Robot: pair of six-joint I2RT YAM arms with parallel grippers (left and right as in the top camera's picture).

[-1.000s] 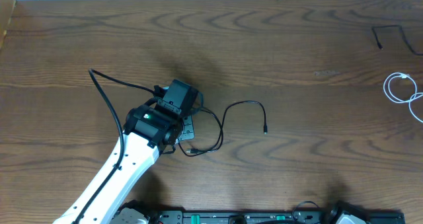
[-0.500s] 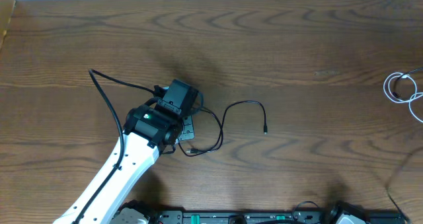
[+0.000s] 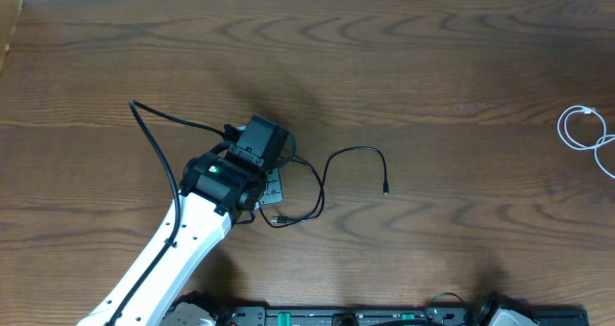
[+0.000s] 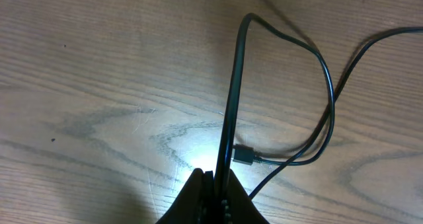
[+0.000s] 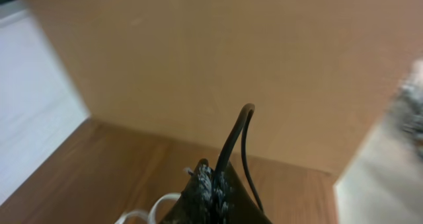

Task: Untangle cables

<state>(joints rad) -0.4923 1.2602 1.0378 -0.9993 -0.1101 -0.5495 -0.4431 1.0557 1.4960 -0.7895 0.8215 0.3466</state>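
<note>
Pinching a black cable [image 4: 231, 98], the left gripper [image 4: 213, 187] has its jaws pressed together at the near edge of its wrist view. The cord runs up from between them and away over the table [image 3: 432, 66], then bends right and loops back. A plug [image 4: 243, 156] lies flat on the wood just right of the pinched stretch, inside that loop.

From overhead, the left arm [image 3: 163, 254] reaches in from the near left to a spot left of centre. The cable spreads to the right of the gripper: a loop close beside it, then an arch whose free end [image 3: 385, 187] rests on the wood near the middle of the table.

The right gripper [image 5: 213, 178] is outside the overhead view. Its own camera is blurred, but shows the jaws closed on a second black cable [image 5: 231, 138]. This cable stands up from the fingertips, folds over at the top and drops back down on the right. Beyond it is wood and then a tan panel [image 5: 231, 52].

A white cable [image 3: 581, 129] lies coiled at the right edge of the table, about mid-depth and well apart from the left arm's cable. A white curve also shows low in the right wrist view, just left of the fingers.
</note>
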